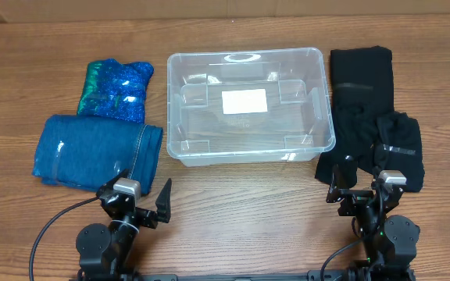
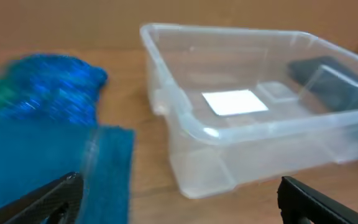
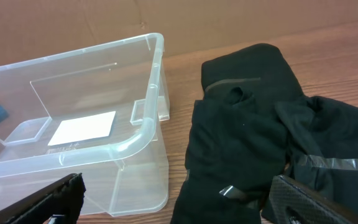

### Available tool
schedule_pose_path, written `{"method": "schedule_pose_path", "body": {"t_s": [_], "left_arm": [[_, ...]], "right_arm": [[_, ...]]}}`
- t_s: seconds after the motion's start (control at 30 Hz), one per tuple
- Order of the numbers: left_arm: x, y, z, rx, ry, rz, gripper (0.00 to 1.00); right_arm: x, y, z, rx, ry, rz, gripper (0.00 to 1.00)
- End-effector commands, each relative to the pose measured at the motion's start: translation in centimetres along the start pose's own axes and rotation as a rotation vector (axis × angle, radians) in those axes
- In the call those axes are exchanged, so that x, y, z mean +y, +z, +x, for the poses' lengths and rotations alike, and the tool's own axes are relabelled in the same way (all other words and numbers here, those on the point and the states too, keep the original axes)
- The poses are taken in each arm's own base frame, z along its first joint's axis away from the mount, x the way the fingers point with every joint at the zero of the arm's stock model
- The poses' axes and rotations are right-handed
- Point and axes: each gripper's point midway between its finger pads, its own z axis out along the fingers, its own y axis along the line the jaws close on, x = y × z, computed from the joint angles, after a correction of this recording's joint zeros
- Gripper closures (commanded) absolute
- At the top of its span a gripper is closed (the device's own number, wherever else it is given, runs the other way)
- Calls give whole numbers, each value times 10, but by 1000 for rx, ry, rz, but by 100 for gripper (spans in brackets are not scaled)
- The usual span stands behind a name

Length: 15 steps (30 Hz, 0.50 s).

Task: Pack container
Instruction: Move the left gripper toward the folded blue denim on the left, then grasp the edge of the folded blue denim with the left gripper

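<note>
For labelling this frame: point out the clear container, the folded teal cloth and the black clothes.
container [image 1: 209,125], overhead view, bare floor left of label
folded teal cloth [image 1: 92,148], overhead view, middle of its top
black clothes [image 1: 363,101], overhead view, centre of upper piece

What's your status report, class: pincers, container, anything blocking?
Left pincer open, right pincer open, both empty. Container empty, centred. Blue clothes left, black clothes right; nothing blocking.

Left claw: folded fabric just ahead-left, container ahead-right. Right claw: same container ahead-left, garment pile directly ahead, beside the container's right wall.
</note>
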Motion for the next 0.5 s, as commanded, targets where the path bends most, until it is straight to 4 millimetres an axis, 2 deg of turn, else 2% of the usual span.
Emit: {"method": "schedule_pose_path", "body": {"t_s": [0.0,0.13,0.2,0.27,0.4,0.43,0.47], "left_arm": [[-18,-1,7,28,-101,105,0],[-33,-4,-1,15,-165,190,0],[-27,-6,-1,48,-257,140,0],[-22,-9,-13,59,-278,97,0],[-5,-14,-75,106,-290,-56,0],[-17,-11,-99,114,-281,11,0],[-42,-11,-123,126,-254,148,0]], "right_arm": [[-1,0,0,-7,5,5,0],[-1,0,0,-7,5,5,0],[-1,0,0,-6,5,5,0],[-1,0,0,-6,5,5,0],[-1,0,0,-6,5,5,0],[-1,0,0,-6,5,5,0],[-1,0,0,-6,5,5,0]]}}
